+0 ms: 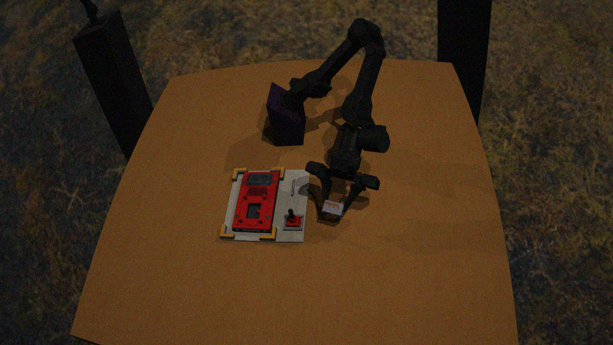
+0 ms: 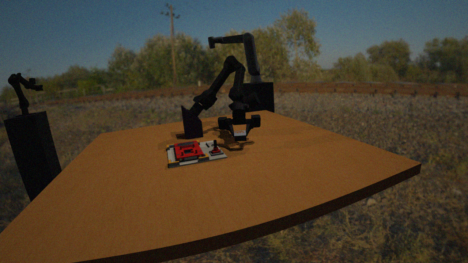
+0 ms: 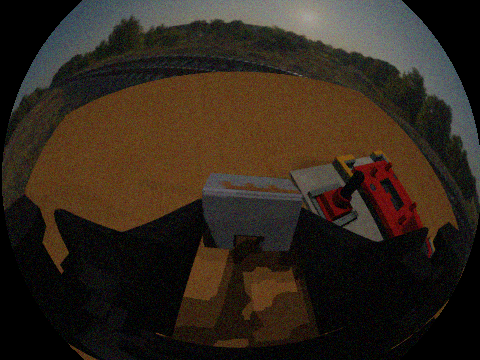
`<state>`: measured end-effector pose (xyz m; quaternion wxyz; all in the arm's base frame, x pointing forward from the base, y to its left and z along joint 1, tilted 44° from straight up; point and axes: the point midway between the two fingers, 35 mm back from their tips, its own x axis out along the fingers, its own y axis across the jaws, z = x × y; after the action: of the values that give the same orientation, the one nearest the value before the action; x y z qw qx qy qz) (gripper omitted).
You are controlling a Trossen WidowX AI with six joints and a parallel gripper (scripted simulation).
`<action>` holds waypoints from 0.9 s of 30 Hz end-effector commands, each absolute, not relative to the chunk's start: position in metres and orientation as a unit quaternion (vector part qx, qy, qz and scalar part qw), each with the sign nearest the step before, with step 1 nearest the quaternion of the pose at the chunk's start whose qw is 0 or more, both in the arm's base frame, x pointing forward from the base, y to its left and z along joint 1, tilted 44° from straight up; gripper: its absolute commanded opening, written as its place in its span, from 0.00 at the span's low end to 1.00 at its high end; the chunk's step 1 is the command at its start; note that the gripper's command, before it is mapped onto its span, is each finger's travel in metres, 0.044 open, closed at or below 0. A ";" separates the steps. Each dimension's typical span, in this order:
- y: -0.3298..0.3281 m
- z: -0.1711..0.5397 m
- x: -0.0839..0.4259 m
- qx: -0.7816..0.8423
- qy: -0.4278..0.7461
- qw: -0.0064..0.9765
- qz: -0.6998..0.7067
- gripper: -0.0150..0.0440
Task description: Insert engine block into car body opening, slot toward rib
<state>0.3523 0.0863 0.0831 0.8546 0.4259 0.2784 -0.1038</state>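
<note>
My gripper [image 1: 334,207] [image 2: 240,133] [image 3: 250,210] is shut on the grey engine block [image 1: 332,208] [image 2: 240,134] [image 3: 250,207], held low above the table to the right of the board. The block's orange-marked face is up; a notch shows at its lower edge in the wrist view. The red car body [image 1: 269,205] [image 2: 180,152] [image 3: 381,200] lies flat on the pale board. Its dark opening [image 1: 251,210] [image 2: 188,151] [image 3: 392,194] holds no block. A small red rib [image 1: 258,211] juts in at the opening's right side in the top view.
The pale board [image 1: 295,236] [image 3: 315,177] has yellow corner brackets around the car body. A red-based black lever [image 1: 293,221] [image 2: 215,150] [image 3: 334,204] stands upright between block and car body. A thin pin [image 1: 293,187] is behind it. The arm's dark base [image 1: 286,124] [image 2: 192,126] stands behind the board.
</note>
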 end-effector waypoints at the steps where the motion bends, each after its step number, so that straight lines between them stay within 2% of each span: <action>1: 0.091 0.076 0.352 0.427 0.278 0.854 -0.107 0.25; 27: 0.117 0.050 0.357 0.428 0.279 0.853 -0.107 0.25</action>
<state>0.3581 0.1124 0.0527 0.8555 0.4275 0.2698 -0.1122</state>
